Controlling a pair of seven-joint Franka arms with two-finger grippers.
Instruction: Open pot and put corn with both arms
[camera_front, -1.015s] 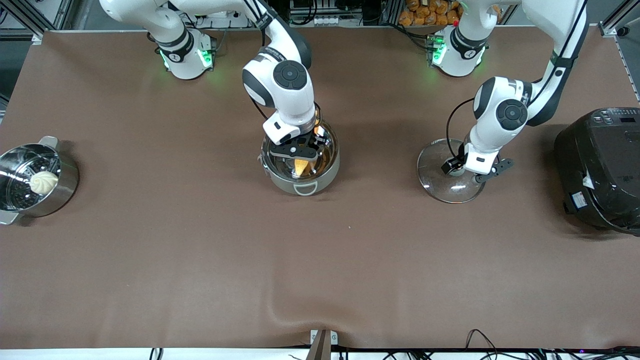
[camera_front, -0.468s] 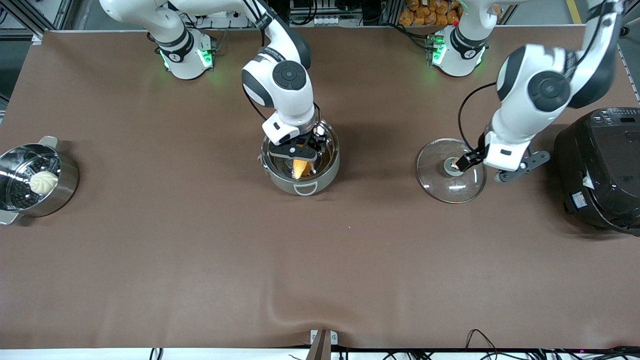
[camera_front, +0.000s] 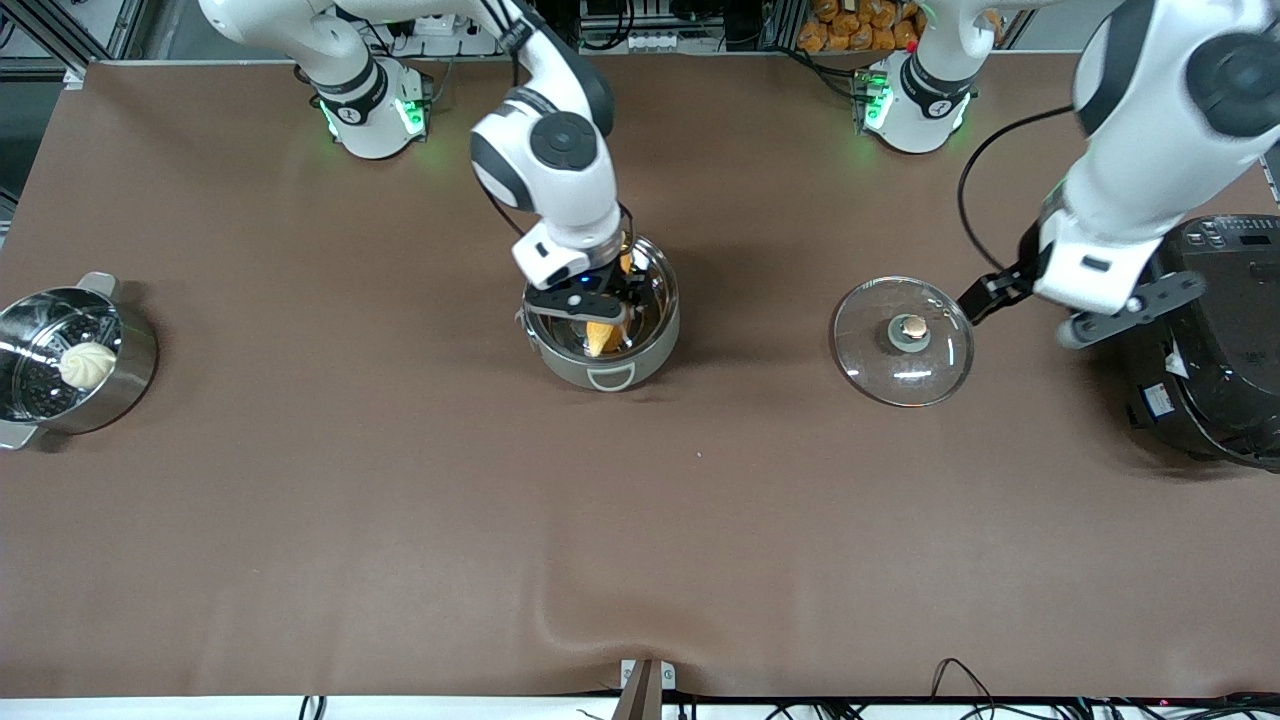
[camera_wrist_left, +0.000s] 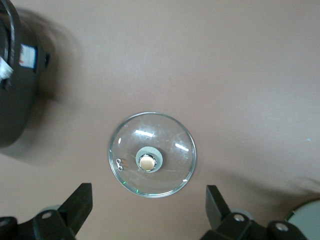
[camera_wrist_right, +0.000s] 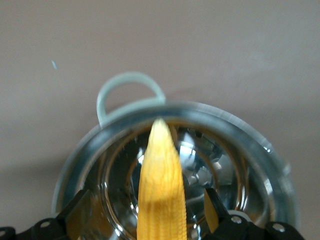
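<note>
The steel pot (camera_front: 602, 318) stands open mid-table. The yellow corn (camera_front: 600, 334) lies tilted inside it, its pale tip against the rim near a loop handle (camera_wrist_right: 129, 86). My right gripper (camera_front: 590, 298) hovers just above the pot, open. In the right wrist view the corn (camera_wrist_right: 161, 185) sits between the fingers (camera_wrist_right: 77, 205) with a gap on each side. The glass lid (camera_front: 903, 340) with its coppery knob (camera_wrist_left: 147, 162) lies flat on the table toward the left arm's end. My left gripper (camera_front: 1085, 300) is raised between lid and black cooker, open wide (camera_wrist_left: 148, 190) and empty.
The large black cooker (camera_front: 1205, 340) stands at the left arm's end, close under the left arm. A steel steamer pot (camera_front: 75, 360) with a white bun (camera_front: 87, 364) stands at the right arm's end. The brown table cover (camera_front: 640, 520) has a wrinkle near the front edge.
My left gripper has let go of the lid knob, risen and moved toward the black cooker; the lid stays on the table. My right gripper has lifted slightly over the pot.
</note>
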